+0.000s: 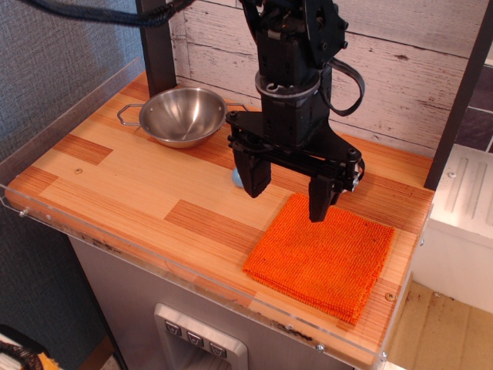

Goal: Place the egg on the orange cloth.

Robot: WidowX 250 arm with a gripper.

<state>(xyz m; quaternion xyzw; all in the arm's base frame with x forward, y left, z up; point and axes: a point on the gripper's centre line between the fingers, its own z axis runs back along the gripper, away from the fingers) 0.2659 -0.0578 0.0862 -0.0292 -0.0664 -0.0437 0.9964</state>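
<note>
The orange cloth (323, 258) lies flat on the wooden table at the front right. My gripper (286, 200) hangs just above the table at the cloth's far left corner, its jaws apart with bare wood showing between them. The right finger (320, 202) is over the cloth's far edge. The left finger (253, 176) is over the wood. A small pale blue-grey rounded thing (236, 179) peeks out behind the left finger; I cannot tell whether it is the egg. No white egg with a black band shows clearly.
A steel bowl (183, 116) with wire handles stands at the back left. A clear plastic lip (154, 258) runs along the table's front and left edges. A plank wall rises behind, with dark posts at the back left and right.
</note>
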